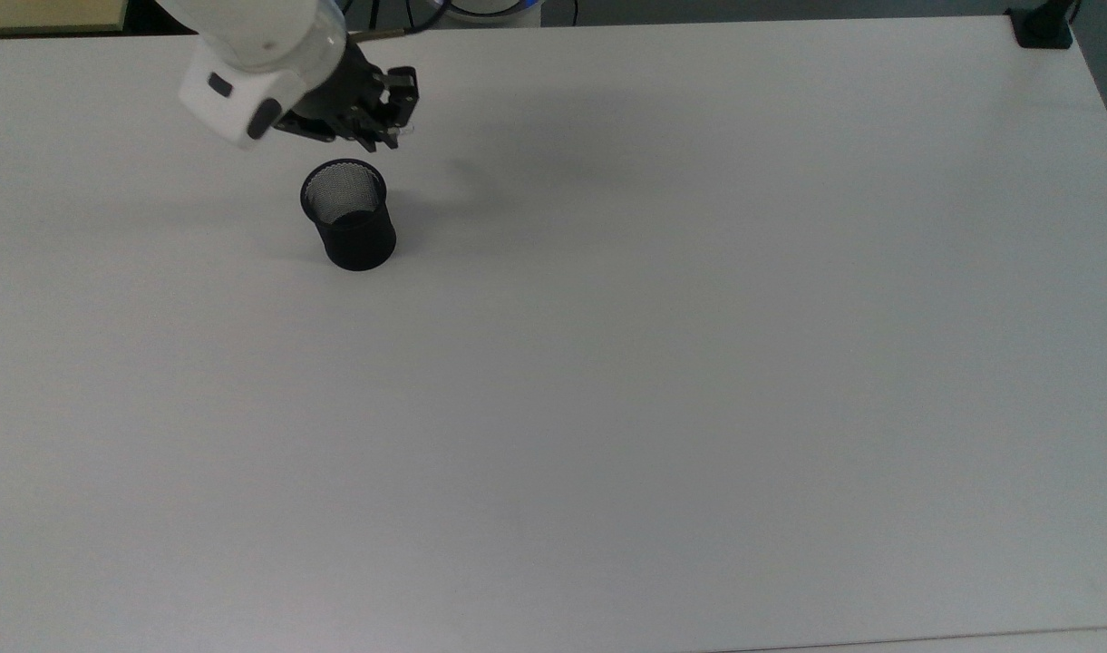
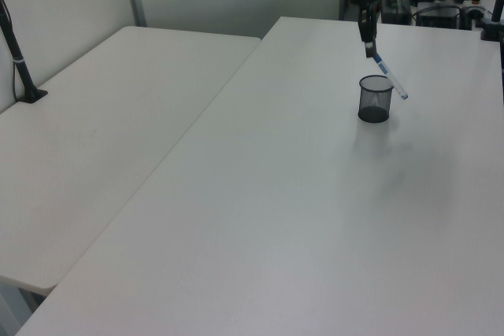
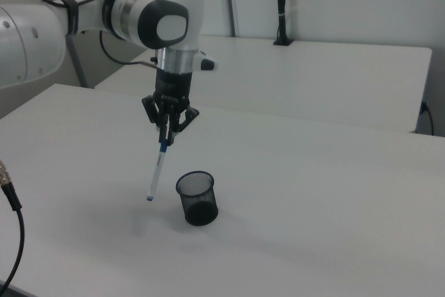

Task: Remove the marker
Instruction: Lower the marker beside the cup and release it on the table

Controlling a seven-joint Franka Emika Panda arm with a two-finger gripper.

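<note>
One marker [image 3: 158, 170] in play, hanging from the gripper [image 3: 167, 135] with both fingers clamped on its blue cap end, barrel pointing down at a slight tilt. Going left to right in the right view: the marker's free tip hangs above the table [image 3: 334, 193], just to the right view's left of the cup [image 3: 197, 197], outside it and not touching it; the cup stands upright and looks empty from above in the top view [image 1: 347, 213]. In the left view the marker [image 2: 390, 77] slants down across the cup's [image 2: 376, 98] far rim line, but that looks like overlap only. Handling guess: light, stiff plastic, smooth barrel, so it could pivot or slip in a two-point pinch held this near one end. The cap could also pull off under side load. A hold nearer mid-barrel would swing less, but the present grip seems adequate for a short carry. Not fragile; a low drop onto the table would likely do no harm, though it would roll.
</note>
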